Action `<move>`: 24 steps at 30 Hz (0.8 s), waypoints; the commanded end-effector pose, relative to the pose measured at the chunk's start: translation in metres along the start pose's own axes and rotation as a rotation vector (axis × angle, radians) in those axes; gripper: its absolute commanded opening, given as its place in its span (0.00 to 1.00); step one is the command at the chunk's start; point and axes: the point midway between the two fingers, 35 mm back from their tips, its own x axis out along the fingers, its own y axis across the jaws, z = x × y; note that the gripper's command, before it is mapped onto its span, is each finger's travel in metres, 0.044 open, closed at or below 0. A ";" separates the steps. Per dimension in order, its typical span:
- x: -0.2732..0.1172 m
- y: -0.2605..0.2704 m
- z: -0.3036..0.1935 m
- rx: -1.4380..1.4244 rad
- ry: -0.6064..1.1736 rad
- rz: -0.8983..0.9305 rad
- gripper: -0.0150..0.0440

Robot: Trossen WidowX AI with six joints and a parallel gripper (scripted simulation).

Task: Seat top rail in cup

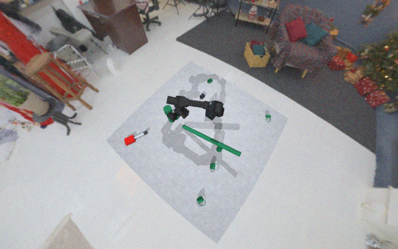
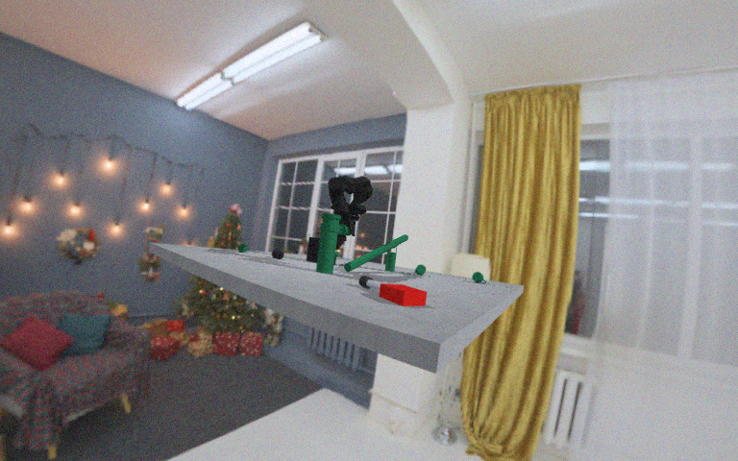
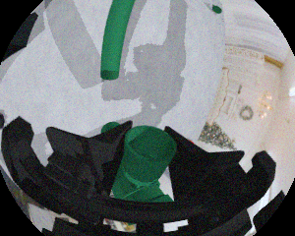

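The big green post (image 1: 167, 108) (image 2: 326, 251) stands upright. The rail-end cup (image 2: 343, 230) (image 3: 149, 145) hangs off its upper part, near the post cap, its open mouth visible in the wrist view. My gripper (image 1: 176, 116) (image 3: 147, 126) is shut on that cup, one finger on each side. The green top rail (image 1: 201, 135) (image 2: 377, 253) (image 3: 117, 41) slants: its end nearer the big post is low near the table, apart from the cup, and its far end is raised. It crosses over the short post (image 1: 219, 149) (image 2: 390, 262); the loop cap is too small to make out.
A red-handled tool (image 1: 129, 140) (image 2: 402, 294) lies on the grey table (image 1: 152, 154) (image 2: 305, 291). A small black piece (image 1: 202, 95) (image 2: 278, 254) is behind the arm. Small green fittings (image 1: 209, 80) (image 1: 268, 117) (image 1: 214, 166) (image 1: 200, 201) are spread around.
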 end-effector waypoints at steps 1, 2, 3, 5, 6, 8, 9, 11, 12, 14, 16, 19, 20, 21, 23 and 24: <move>-0.001 0.004 0.000 -0.024 -0.024 -0.001 0.25; -0.001 0.005 0.000 -0.030 -0.028 -0.001 0.25; -0.001 0.005 0.000 -0.035 -0.030 -0.001 0.25; -0.002 0.006 0.000 -0.039 -0.032 -0.001 0.25; -0.002 0.006 0.000 -0.042 -0.034 -0.001 0.25; -0.003 0.007 0.000 -0.055 -0.042 -0.001 0.25; -0.003 0.008 0.000 -0.063 -0.046 -0.001 0.25; -0.004 0.009 0.000 -0.074 -0.052 -0.001 0.25; -0.004 0.009 0.000 -0.076 -0.053 -0.001 0.25; -0.004 0.010 0.000 -0.081 -0.057 -0.001 0.25; -0.005 0.011 0.000 -0.094 -0.063 -0.001 0.25; -0.005 0.011 -0.001 -0.102 -0.068 -0.001 0.25; -0.005 0.011 -0.001 -0.100 -0.067 -0.001 0.25; -0.005 0.011 0.000 -0.097 -0.065 -0.001 0.25; -0.004 0.010 0.000 -0.088 -0.060 -0.001 0.25; -0.004 0.010 0.000 -0.083 -0.057 -0.001 0.25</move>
